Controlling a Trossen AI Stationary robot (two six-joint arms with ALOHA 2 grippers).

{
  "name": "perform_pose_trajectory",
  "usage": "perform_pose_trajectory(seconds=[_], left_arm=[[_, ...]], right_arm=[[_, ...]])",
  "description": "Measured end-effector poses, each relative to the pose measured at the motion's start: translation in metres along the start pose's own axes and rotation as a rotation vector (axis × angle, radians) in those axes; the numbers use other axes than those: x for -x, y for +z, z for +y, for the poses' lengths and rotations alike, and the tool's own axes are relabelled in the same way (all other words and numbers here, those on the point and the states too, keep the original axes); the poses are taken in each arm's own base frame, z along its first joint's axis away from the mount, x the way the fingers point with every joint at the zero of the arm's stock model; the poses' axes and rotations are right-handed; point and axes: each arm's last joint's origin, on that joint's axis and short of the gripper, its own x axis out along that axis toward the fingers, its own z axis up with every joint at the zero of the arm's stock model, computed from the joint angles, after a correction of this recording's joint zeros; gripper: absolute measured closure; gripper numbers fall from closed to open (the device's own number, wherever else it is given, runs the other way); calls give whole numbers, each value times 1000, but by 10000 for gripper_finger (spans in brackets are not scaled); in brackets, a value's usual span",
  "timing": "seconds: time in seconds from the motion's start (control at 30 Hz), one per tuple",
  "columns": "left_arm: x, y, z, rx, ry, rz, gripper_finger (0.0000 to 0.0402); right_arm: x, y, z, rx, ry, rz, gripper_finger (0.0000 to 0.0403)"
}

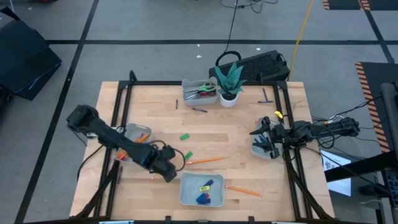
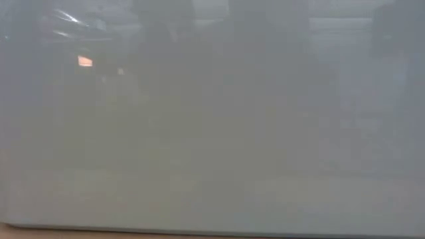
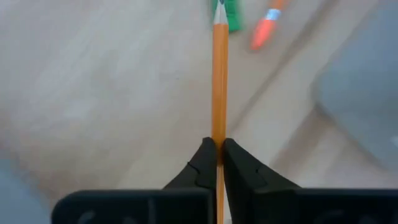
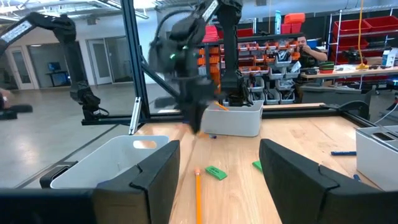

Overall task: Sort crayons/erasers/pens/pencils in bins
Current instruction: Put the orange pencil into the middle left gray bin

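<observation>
An orange pencil [image 3: 220,87] is being pinched between the closed fingers of the left end effector [image 1: 166,169] near the bench's [image 1: 249,134] front-left. Two more pencils [image 1: 205,160] are lying flat beside the front bin [image 1: 186,194], which is holding blue and yellow erasers [image 1: 205,188]. Green erasers [image 1: 184,137] are sitting mid-bench.

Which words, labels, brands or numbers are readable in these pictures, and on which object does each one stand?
None can be read.
The yellow eraser in the front bin carries dark marks, too small to read.
The paper sheet beside the table shows print, too small to read.
The pencil held in the left gripper shows no lettering.
The low view is fogged grey, with no text visible.
</observation>
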Motion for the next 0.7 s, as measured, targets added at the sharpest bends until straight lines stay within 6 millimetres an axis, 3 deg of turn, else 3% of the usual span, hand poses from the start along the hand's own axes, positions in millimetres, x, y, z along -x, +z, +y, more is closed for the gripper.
perform_pose_trajectory(seconds=[0.17,0.4,0.53,0.7], left_arm=[[50,20,30,12,69,11,380],[101,15,92,154,282,146,391],[101,7,115,260,383,190,382],[72,2,120,245,351,193,384]], right_arm=[[0,0,0,0,0,-1,190],[0,0,0,0,0,0,190],[0,0,0,0,0,0,190],[0,0,0,0,0,0,190]])
